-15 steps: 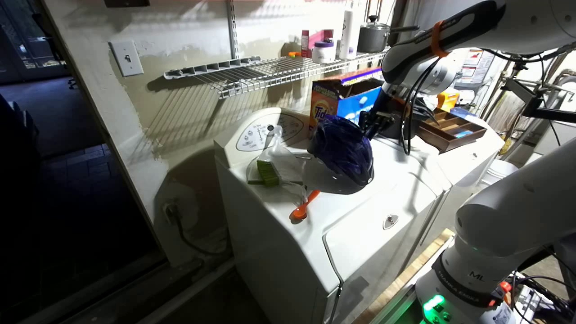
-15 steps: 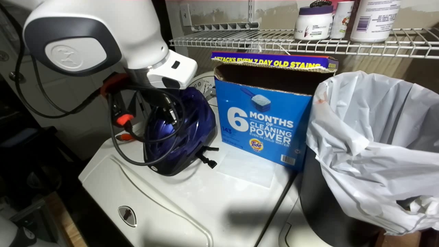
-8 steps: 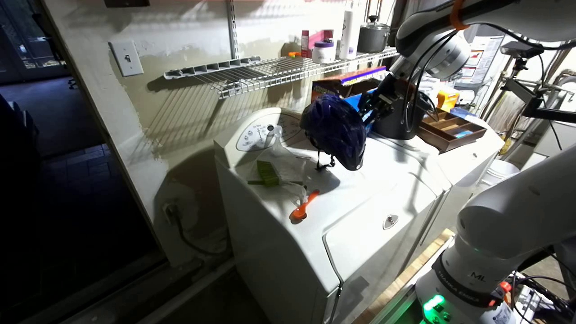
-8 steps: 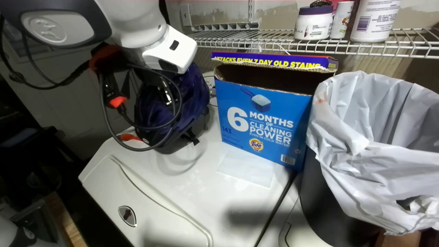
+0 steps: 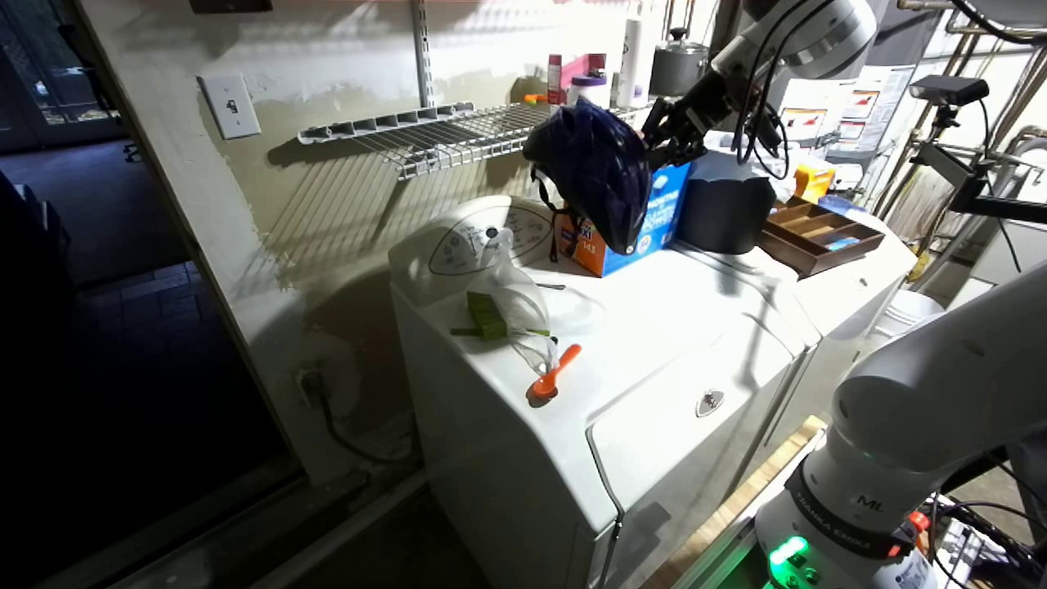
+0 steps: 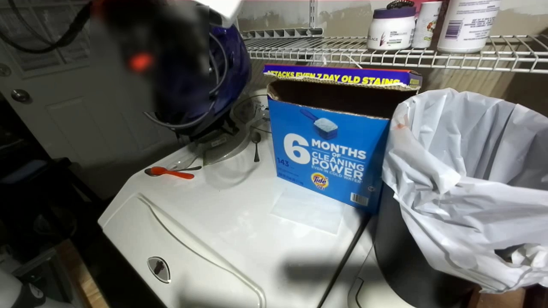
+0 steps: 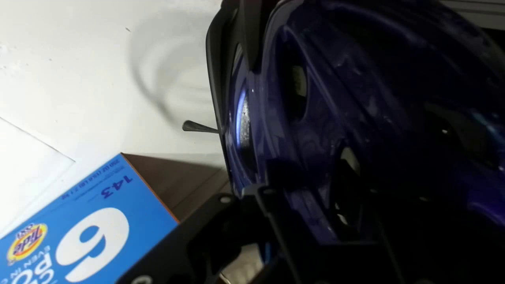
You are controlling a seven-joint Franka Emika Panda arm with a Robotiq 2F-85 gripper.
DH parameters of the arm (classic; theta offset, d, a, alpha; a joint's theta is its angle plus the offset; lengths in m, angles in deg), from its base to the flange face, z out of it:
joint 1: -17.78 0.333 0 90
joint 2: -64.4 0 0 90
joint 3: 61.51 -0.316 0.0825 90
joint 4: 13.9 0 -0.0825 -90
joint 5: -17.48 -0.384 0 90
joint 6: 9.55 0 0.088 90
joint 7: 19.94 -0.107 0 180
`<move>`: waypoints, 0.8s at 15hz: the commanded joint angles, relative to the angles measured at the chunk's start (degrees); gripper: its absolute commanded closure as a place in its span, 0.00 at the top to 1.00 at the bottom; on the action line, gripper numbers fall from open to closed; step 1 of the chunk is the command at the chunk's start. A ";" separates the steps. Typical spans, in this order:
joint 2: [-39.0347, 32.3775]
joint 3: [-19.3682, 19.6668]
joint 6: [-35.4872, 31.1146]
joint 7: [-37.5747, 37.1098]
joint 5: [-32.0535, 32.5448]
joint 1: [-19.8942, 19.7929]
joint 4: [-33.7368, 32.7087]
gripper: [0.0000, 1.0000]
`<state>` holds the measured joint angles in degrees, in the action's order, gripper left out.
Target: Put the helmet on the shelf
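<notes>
The dark blue helmet (image 5: 590, 168) hangs tilted in the air above the white appliance, with its dark straps dangling. In an exterior view it overlaps the shelf's front edge and the detergent box. It also shows in an exterior view (image 6: 233, 64) and fills much of the wrist view (image 7: 335, 98). My gripper (image 5: 657, 146) is shut on the helmet's shell from the arm side; its dark fingers show against the shell in the wrist view (image 7: 311, 187). The fingertip contact is too dark to see clearly. The white wire shelf (image 5: 458, 139) runs along the wall, also in an exterior view (image 6: 295, 46).
An open detergent box (image 6: 325, 149) stands below the shelf, beside a bagged bin (image 6: 462, 141). Jars (image 6: 390, 32) and a pot (image 5: 679, 65) stand on the shelf. A clear bag (image 5: 523, 303) and orange spoon (image 5: 558, 372) lie on the appliance (image 5: 654, 319).
The helmet, held in my gripper, has risen from low over the appliance to about the height of the shelf's front edge. It has also moved slightly toward the wall.
</notes>
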<state>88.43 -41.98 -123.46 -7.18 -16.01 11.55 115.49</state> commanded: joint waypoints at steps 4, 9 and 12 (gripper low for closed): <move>-9.81 0.40 4.27 -3.35 -5.50 -0.60 -17.99 0.12; -18.90 -2.19 1.57 -5.60 -4.33 -0.69 -30.24 0.12; -24.44 -3.94 0.61 -6.66 -3.92 -1.13 -37.11 0.12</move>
<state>70.65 -44.21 -122.70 -11.68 -19.06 11.30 87.43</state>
